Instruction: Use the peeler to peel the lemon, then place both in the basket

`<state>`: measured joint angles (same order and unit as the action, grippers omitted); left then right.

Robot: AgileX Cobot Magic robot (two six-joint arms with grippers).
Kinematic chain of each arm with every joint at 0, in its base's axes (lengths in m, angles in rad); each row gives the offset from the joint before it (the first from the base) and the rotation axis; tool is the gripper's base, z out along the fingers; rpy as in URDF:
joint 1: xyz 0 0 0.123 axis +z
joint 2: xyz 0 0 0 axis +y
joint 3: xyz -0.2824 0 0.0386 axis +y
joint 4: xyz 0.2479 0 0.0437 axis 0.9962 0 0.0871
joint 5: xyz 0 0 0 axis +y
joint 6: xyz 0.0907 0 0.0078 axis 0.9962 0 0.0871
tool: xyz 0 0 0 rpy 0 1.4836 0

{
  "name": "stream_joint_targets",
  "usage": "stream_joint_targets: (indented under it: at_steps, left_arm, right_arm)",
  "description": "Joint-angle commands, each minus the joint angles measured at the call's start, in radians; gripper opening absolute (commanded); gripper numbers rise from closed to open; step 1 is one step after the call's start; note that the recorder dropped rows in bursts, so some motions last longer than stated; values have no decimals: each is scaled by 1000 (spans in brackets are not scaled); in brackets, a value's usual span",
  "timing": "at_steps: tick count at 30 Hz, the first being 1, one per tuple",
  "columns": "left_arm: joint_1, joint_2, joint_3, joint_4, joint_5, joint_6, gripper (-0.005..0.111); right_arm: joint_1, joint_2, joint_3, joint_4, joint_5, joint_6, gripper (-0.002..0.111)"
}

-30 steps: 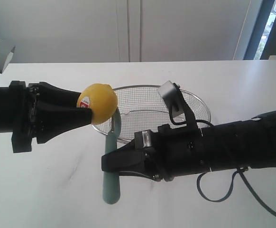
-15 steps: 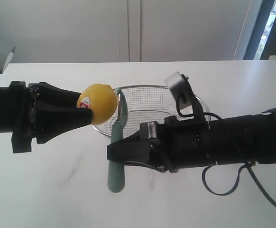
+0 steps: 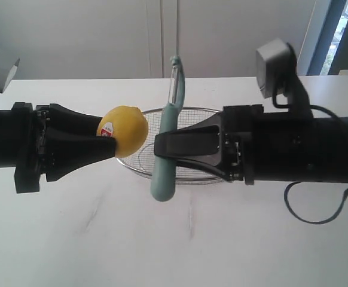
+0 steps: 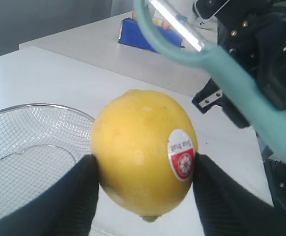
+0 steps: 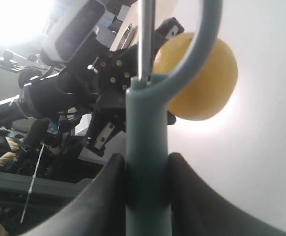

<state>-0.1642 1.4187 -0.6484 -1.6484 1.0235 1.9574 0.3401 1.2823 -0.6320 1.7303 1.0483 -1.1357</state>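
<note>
While L jaws clamp lemon, sticker "Sea fruit", R jaws grip peeler.

Stickered yellow lemon and upright teal peeler held aloft near wire basket.

Even daylight; backlit glare washes out behind the peeler.

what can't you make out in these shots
Exterior view: part of the basket is hidden behind the right gripper and the peeler.
Exterior view: lower left of the lemon is covered by the left gripper.
Right wrist view: the peeler's head is cut off by the top edge.
Left wrist view: the sticker has print too small to read surely.
</note>
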Motion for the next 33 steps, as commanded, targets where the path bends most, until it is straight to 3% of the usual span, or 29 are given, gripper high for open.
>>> stream_joint_targets:
  at_steps: [1, 10, 19, 26, 33]
  left_arm:
    - [4, -4, -5, -18, 20, 160, 0]
    - [4, -4, -5, -18, 20, 160, 0]
    - [4, -4, -5, -18, 20, 160, 0]
    - [4, -4, -5, -25, 20, 160, 0]
    - [4, -4, -5, -25, 20, 160, 0]
  right_arm:
    - [-56, -99, -7, -85, 18, 86, 0]
    - [-130, -234, -7, -301, -52, 238, 0]
    - [-130, -154, 30, -369, -195, 256, 0]
    - [-128, 50, 97, -123, -92, 8, 0]
    - [-2, 241, 97, 14, -54, -148, 0]
